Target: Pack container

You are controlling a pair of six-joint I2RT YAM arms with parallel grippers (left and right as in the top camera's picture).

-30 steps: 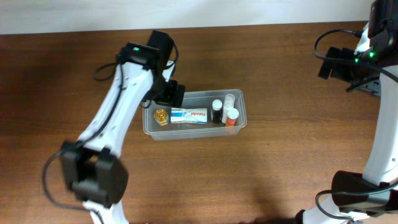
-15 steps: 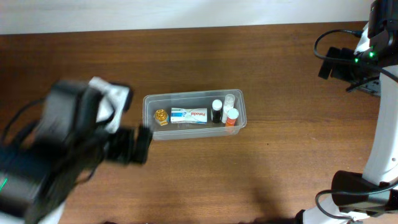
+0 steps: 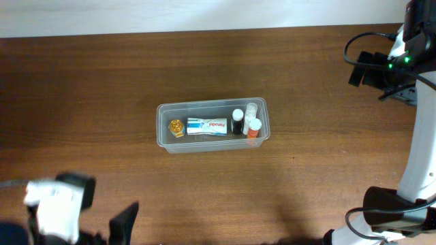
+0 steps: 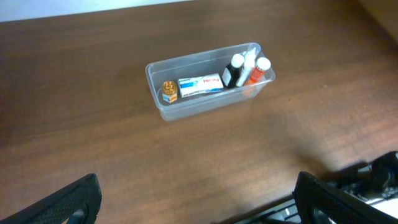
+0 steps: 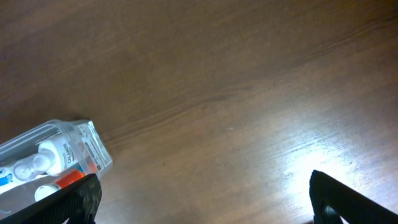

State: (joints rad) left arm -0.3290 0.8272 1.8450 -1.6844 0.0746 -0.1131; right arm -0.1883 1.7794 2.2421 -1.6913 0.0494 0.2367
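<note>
Brown wooden table (image 3: pixel 102 88), pale wall (image 3: pixel 136 13) along far edge

Left arm (image 3: pixel 58 214) motion-blurred, cut by bottom edge overhead. Left gripper (image 4: pixel 202 202) fingers (image 4: pixel 68 202) cropped to tips at bottom corners, same for right gripper (image 5: pixel 205 202). Container (image 5: pixel 96 149) cut by left and bottom edges in right wrist view. Small gold item (image 3: pixel 176 127) inside too small to identify

Container (image 3: pixel 212 104) on table (image 3: pixel 102 82); inside: jar (image 3: pixel 176 127) left, box (image 3: pixel 207 125) centre, bottles (image 3: pixel 238 121) right.
</note>
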